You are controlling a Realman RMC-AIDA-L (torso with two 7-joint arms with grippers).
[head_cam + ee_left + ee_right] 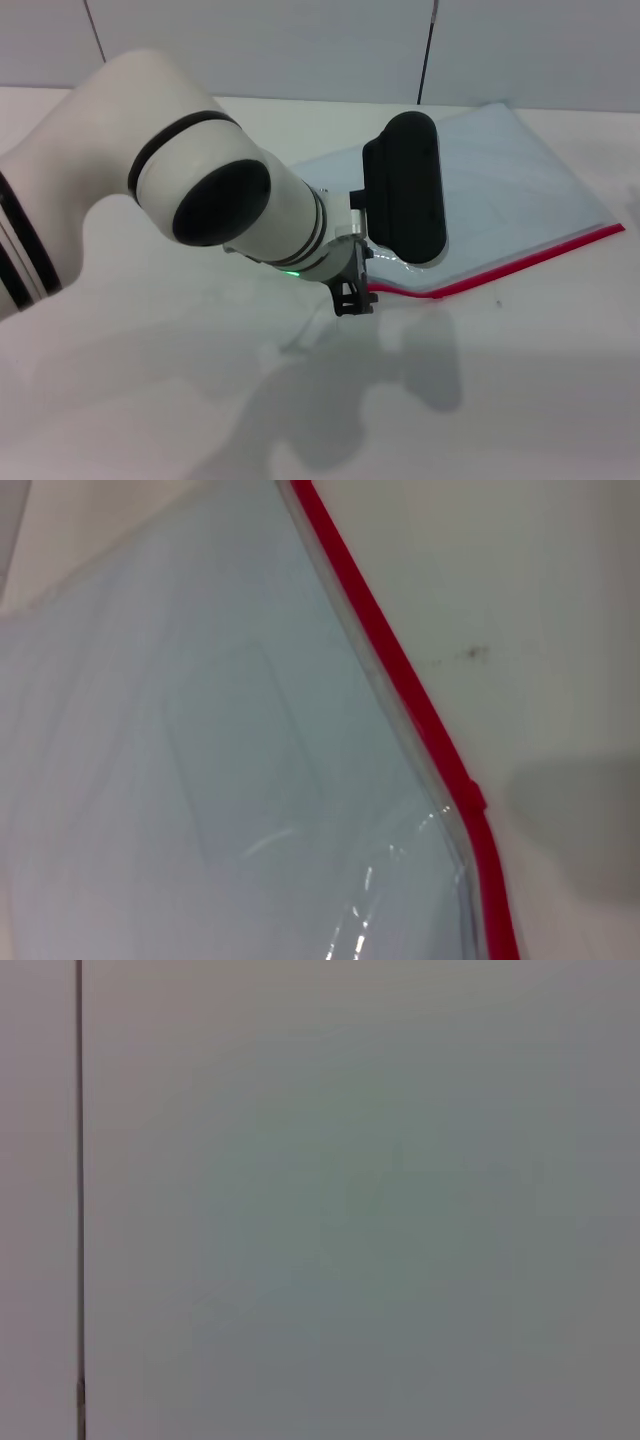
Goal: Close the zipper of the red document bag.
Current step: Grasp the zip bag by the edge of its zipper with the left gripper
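Note:
The red document bag (pixel 510 190) lies flat on the white table at the right, a glossy, translucent pale blue-grey pouch. Its zipper (pixel 530 258) is a thin red strip along the near edge, running from the right corner toward the middle. My left arm reaches across from the left. Its black left gripper (pixel 405 190) hangs over the bag's left part and hides the near left corner. The left wrist view shows the bag (pixel 200 730) close up, with the zipper (pixel 400 670) crossing diagonally and a small red nub (pixel 470 796) on the strip. The right gripper is out of view.
The white table (pixel 150 400) stretches in front and to the left, with my arm's shadow on it. A pale panelled wall (pixel 300 40) stands behind. A small dark speck (pixel 498 302) marks the table just in front of the zipper. The right wrist view shows only a plain wall panel (pixel 350 1200).

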